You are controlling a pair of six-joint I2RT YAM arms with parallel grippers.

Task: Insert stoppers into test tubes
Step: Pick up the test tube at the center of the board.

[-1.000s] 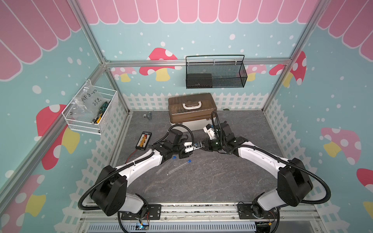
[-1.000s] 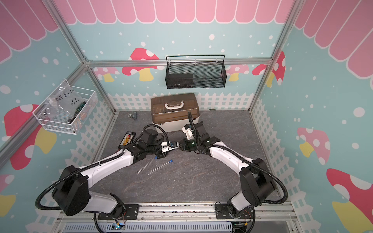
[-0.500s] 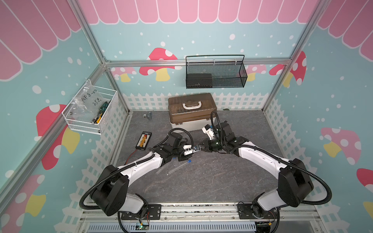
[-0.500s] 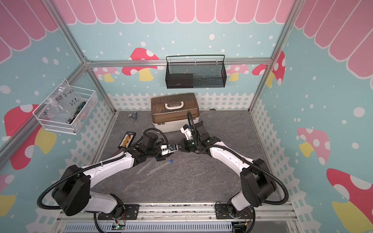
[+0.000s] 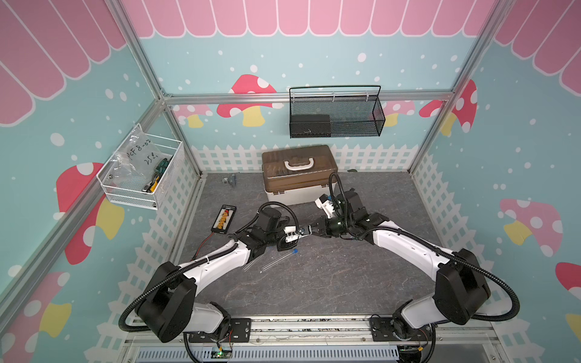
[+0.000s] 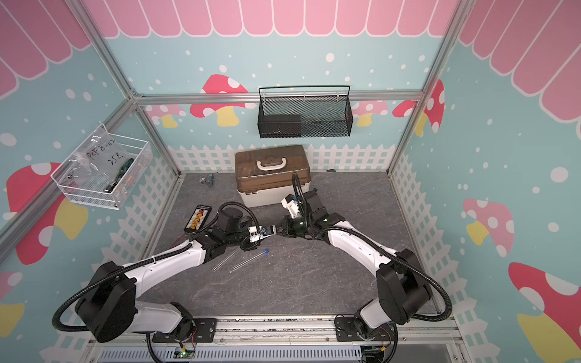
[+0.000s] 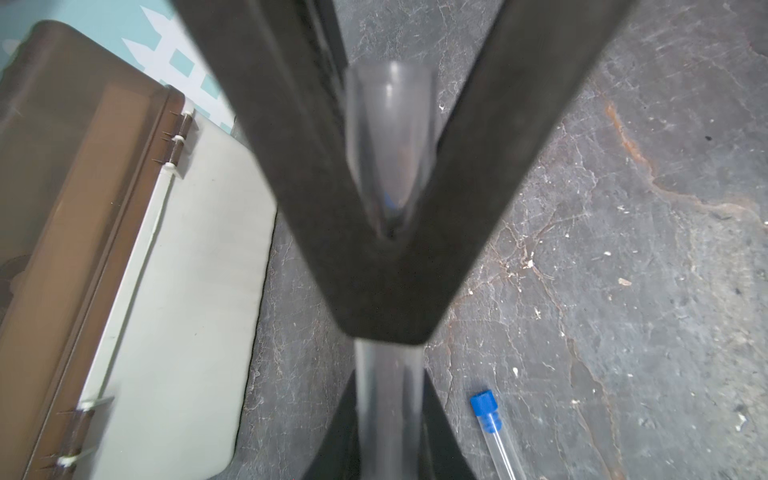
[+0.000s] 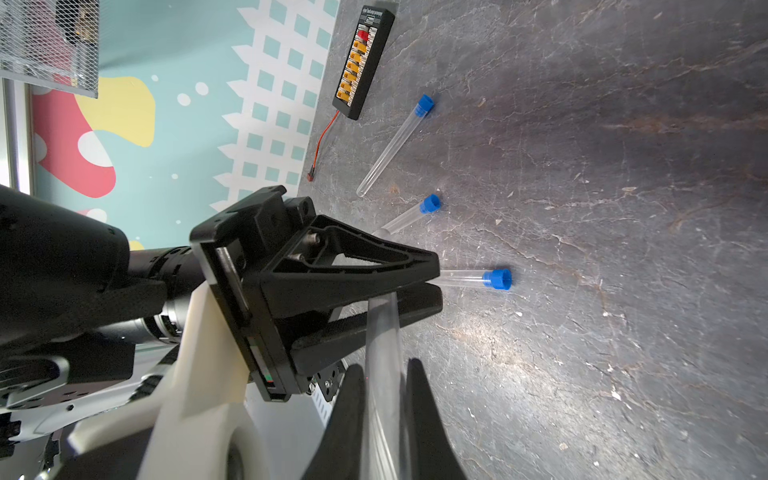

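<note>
Clear tube (image 8: 380, 353) at the centre of it all. It's up off the table (image 8: 623, 249), slung between the two grippers, with its long axis running nine to three in both top views. The right gripper (image 8: 386, 365) comes in from three o'clock, jaws clamped on the tube's body. The left gripper (image 8: 435, 286) comes in from nine, jaws closed together over the tube's other end. Between those jaws, in the left wrist view, there's a speck of blue, likely the last stopper (image 7: 388, 200), though I can't tell whether it's seated. So it's head-on, with gripper, tube and gripper all on one line. Any push has to go straight along that axis, I'd say, or the tube twists out. Down at six to seven o'clock, three capped tubes (image 8: 395, 143) lie flat on the table.
</note>
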